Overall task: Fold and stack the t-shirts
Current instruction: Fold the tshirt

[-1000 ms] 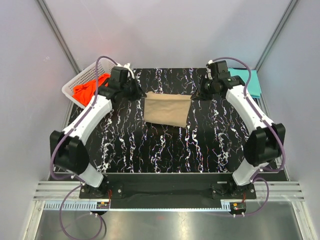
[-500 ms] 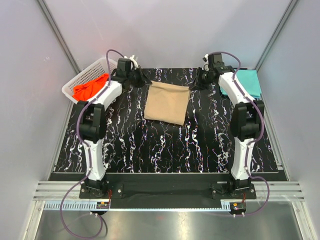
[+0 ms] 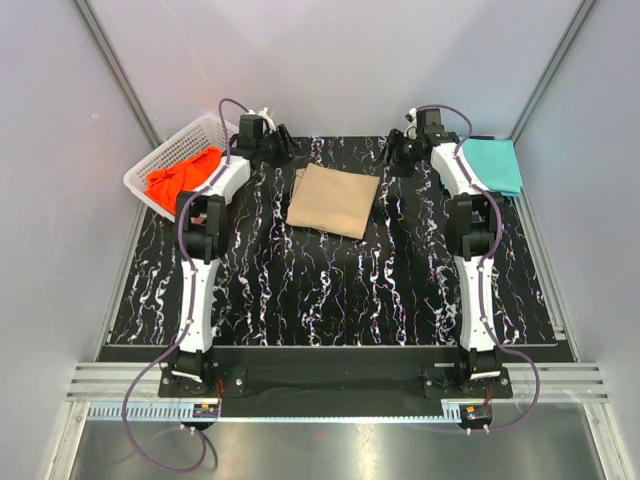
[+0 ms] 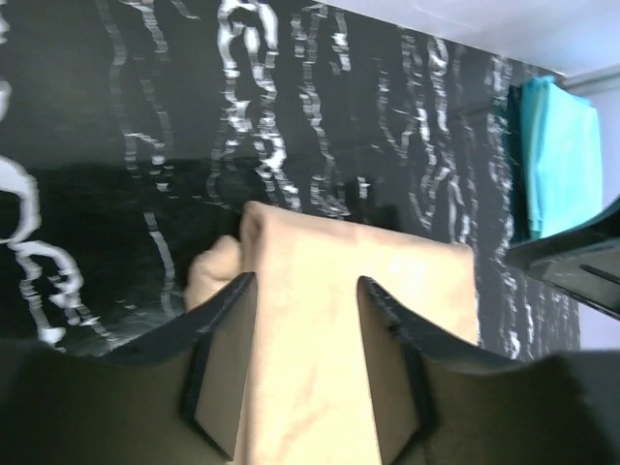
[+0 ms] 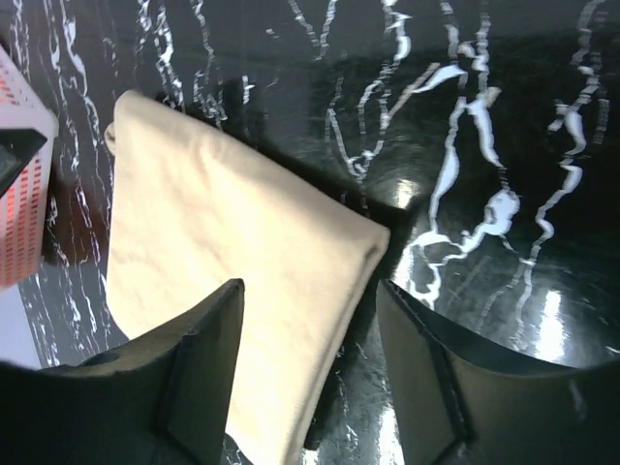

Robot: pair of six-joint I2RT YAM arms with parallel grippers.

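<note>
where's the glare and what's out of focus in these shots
Right wrist view: glare patches on the glossy table right of the tan t-shirt; the right end effector fingers are dark and out of focus. Left wrist view: dimmer, the left end effector fingers blurred too. Top external view: even light, everything sharp.

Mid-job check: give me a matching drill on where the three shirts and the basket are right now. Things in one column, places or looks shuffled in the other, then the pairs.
Things
1. tan shirt
2. teal shirt
3. orange shirt
4. basket

Places or looks
A. white lattice, far left
B. far right corner
C. far middle, folded flat
D. bunched inside the basket

Pairs: 1-C, 2-B, 3-D, 4-A
</note>
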